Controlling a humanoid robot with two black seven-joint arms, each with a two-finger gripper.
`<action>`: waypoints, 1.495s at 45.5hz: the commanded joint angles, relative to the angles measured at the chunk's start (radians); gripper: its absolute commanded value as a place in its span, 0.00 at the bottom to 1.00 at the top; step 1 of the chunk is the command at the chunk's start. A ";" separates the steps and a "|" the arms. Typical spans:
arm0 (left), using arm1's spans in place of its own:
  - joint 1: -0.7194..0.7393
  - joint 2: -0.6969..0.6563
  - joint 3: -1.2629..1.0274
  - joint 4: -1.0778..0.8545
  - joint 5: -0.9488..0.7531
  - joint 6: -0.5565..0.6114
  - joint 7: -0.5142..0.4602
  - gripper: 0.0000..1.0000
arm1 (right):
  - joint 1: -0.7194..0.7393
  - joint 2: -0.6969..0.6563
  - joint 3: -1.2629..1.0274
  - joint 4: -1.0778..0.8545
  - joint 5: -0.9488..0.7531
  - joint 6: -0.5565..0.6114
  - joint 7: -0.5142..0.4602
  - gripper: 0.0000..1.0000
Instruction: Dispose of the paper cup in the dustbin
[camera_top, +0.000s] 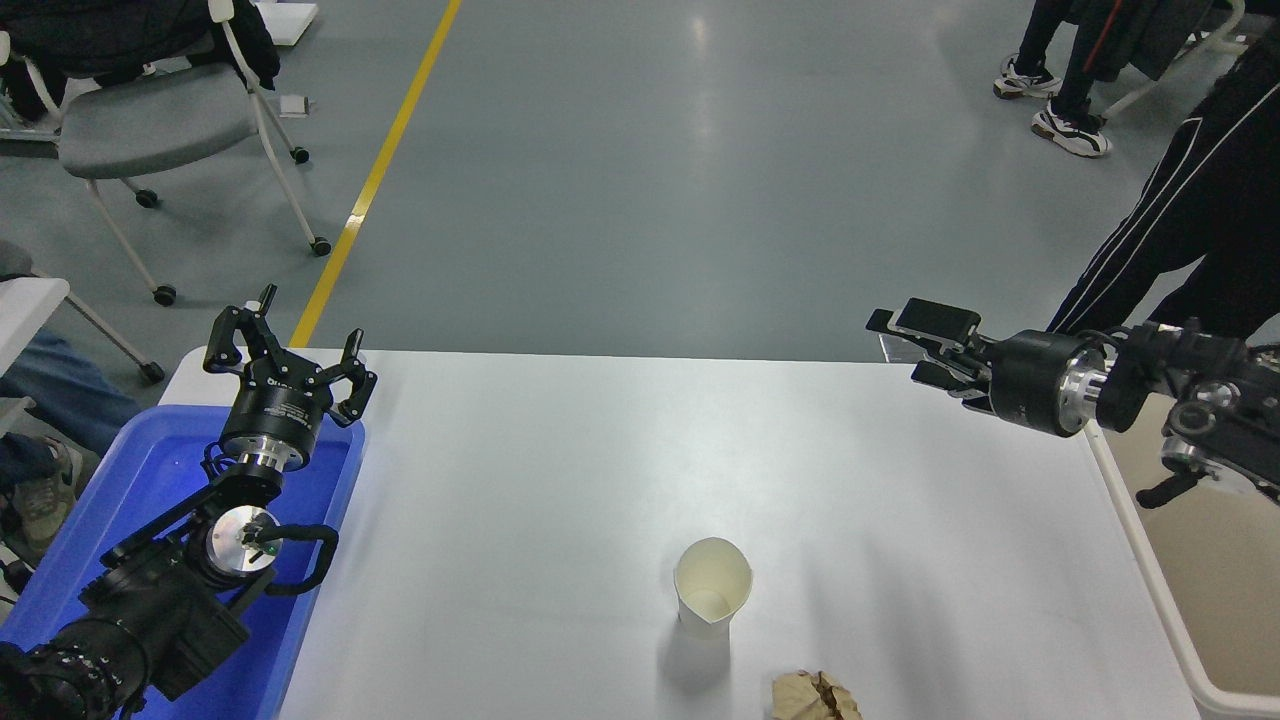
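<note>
The cream-white paper cup (711, 593) stands upright on the white table (560, 470), near the front, its squashed rim pointing up. The beige dustbin (1160, 600) sits at the table's right edge; only its left rim and part of its inside show. My right gripper (915, 345) is open and empty, turned to point left, held over the table's far right corner, well above and right of the cup. My left gripper (290, 352) is open and parked at the far left corner over the blue tray.
A crumpled brown paper ball (815, 697) lies at the front edge, right of the cup. A blue plastic tray (150, 470) sits under the left arm. A person's dark trouser legs (1190, 215) stand behind the right corner. A grey chair (150, 120) stands at the far left.
</note>
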 joint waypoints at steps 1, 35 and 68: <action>0.000 0.000 0.000 0.000 0.000 0.000 0.000 1.00 | 0.212 0.000 -0.258 0.064 -0.081 0.047 -0.006 0.98; 0.000 0.000 0.000 0.000 0.000 0.000 0.000 1.00 | 0.359 0.288 -0.530 0.027 -0.275 0.197 -0.003 0.99; 0.000 0.000 0.000 0.000 0.000 0.000 0.000 1.00 | 0.333 0.504 -0.624 -0.135 -0.274 0.193 -0.030 0.99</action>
